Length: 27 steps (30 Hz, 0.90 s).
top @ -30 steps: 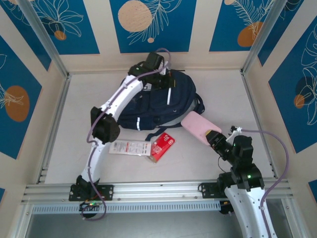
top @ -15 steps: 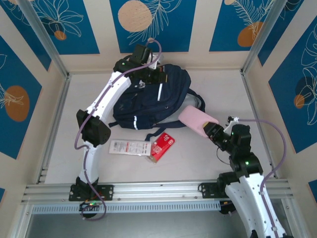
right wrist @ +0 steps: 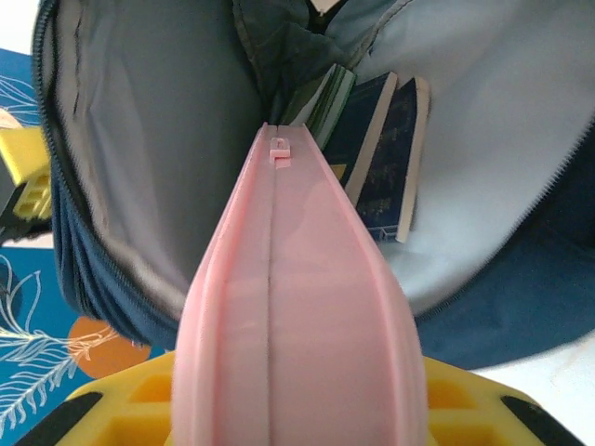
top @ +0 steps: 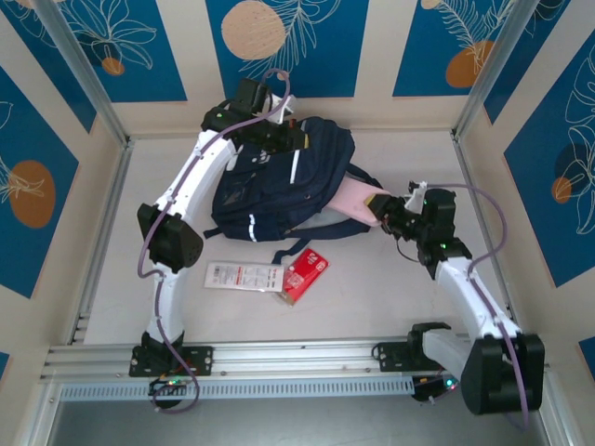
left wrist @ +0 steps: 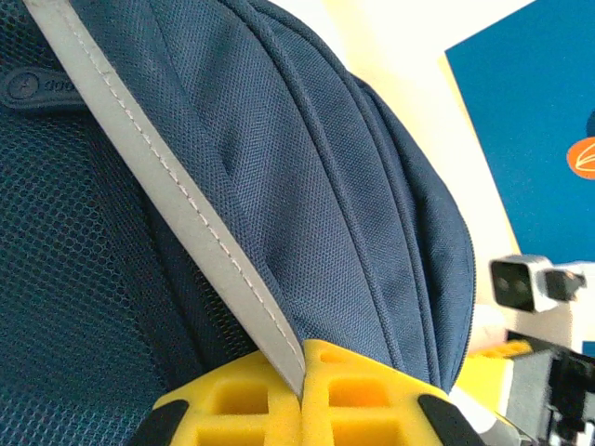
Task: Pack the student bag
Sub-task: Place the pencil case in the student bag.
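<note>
— If the left fingers (left wrist: 232, 404), pinching the bag (top: 270, 186) by its stripe (left wrist: 186, 223), slip, the mouth sags shut.
— Then the case (right wrist: 288, 307), clamped in the right fingers (right wrist: 465, 400), snags on the books (right wrist: 381, 158). That bag lies far back on the desk (top: 121, 242).

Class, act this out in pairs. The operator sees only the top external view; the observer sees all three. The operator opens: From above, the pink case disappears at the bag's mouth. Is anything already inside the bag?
Observer: Yes. The right wrist view shows books packed side by side inside the student bag, beyond the tip of the pink case.
Operator: What is the left hand gripping?
Observer: The left hand has its yellow pads shut on the bag's white reflective stripe.
Operator: How is the case held?
Observer: The right hand clamps it between both yellow pads, with its seam edge facing the wrist camera.
</note>
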Tool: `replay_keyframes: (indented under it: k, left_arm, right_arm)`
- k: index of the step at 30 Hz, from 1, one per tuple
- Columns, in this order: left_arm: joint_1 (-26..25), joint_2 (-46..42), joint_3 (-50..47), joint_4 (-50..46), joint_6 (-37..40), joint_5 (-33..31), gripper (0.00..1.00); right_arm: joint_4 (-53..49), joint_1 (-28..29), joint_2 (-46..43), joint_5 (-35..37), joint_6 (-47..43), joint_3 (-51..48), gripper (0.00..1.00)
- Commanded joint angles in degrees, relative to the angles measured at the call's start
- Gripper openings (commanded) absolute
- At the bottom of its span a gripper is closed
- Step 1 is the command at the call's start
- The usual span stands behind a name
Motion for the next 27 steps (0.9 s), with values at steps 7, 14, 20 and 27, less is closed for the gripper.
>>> replay_keyframes:
  k: [7, 14, 20, 27]
  left_arm:
    - [0.7, -5.0, 1.2, 8.7, -1.9, 9.0, 0.0]
    - [1.1, -4.7, 1.1, 9.1, -2.2, 9.5, 0.0]
    - [1.3, -4.1, 0.7, 10.6, -3.2, 10.9, 0.0]
    - [2.4, -2.6, -0.3, 12.3, -5.3, 12.2, 0.0]
  right_arm:
    - [17.2, 7.8, 20.4, -1.5, 5.9, 11.5, 0.33]
    - [17.5, 17.3, 37.0, 6.4, 7.5, 22.6, 0.33]
    - [18.7, 22.7, 50.7, 11.2, 8.4, 33.4, 0.38]
    - [16.5, 25.2, 59.0, 8.2, 7.2, 43.1, 0.61]
